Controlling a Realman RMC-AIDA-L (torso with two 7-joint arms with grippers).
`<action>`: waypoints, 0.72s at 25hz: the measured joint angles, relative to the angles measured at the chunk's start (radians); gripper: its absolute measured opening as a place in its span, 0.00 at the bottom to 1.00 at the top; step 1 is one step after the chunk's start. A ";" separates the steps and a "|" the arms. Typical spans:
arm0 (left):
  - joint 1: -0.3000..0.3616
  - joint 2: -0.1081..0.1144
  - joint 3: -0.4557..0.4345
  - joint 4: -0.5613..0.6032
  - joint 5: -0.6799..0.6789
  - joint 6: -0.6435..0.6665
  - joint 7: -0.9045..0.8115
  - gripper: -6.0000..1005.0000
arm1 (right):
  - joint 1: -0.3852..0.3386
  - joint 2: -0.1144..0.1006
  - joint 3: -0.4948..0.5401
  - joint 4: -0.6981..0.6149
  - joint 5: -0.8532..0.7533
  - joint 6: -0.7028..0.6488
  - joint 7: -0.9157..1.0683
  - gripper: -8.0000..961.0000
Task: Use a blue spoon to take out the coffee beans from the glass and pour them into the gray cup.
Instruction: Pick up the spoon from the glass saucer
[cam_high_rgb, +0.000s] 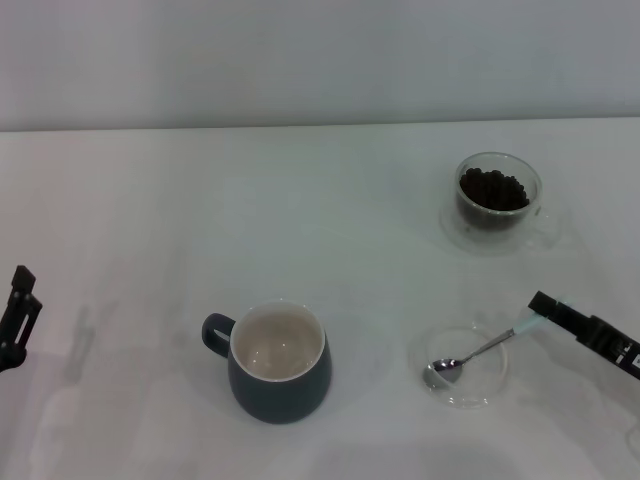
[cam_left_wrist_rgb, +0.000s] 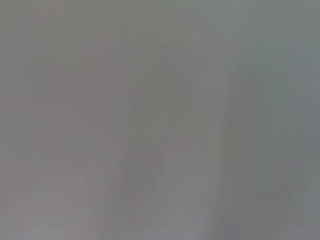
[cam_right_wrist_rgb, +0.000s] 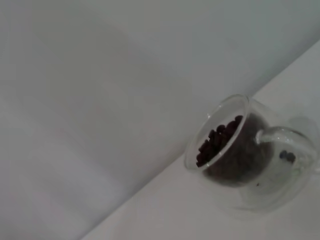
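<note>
The gray cup (cam_high_rgb: 278, 362) stands at the front centre with its handle toward my left and its cream inside empty. The glass (cam_high_rgb: 497, 200) stands at the back right, holding a heap of coffee beans (cam_high_rgb: 492, 190). The right wrist view also shows the glass (cam_right_wrist_rgb: 250, 155) and the beans (cam_right_wrist_rgb: 219, 140). The blue spoon (cam_high_rgb: 480, 350) lies with its bowl in a flat clear saucer (cam_high_rgb: 478, 392) at the front right. Its pale blue handle end points to my right gripper (cam_high_rgb: 545, 305), which sits right at that end. My left gripper (cam_high_rgb: 18, 310) is parked at the table's left edge.
The white table (cam_high_rgb: 300, 220) runs back to a pale wall. The left wrist view shows only a blank grey surface. The saucer lies between the gray cup and my right arm, with the glass behind it.
</note>
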 joint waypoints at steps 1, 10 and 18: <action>0.001 0.000 0.000 0.000 -0.001 0.000 0.000 0.73 | 0.000 0.000 0.003 0.000 0.004 -0.006 0.001 0.20; 0.007 -0.002 -0.001 -0.009 -0.002 0.000 0.000 0.73 | 0.018 0.000 0.009 -0.010 0.033 -0.029 0.007 0.17; 0.005 -0.002 0.001 -0.011 0.000 0.000 0.000 0.73 | 0.033 -0.004 0.011 -0.041 0.061 -0.070 0.013 0.17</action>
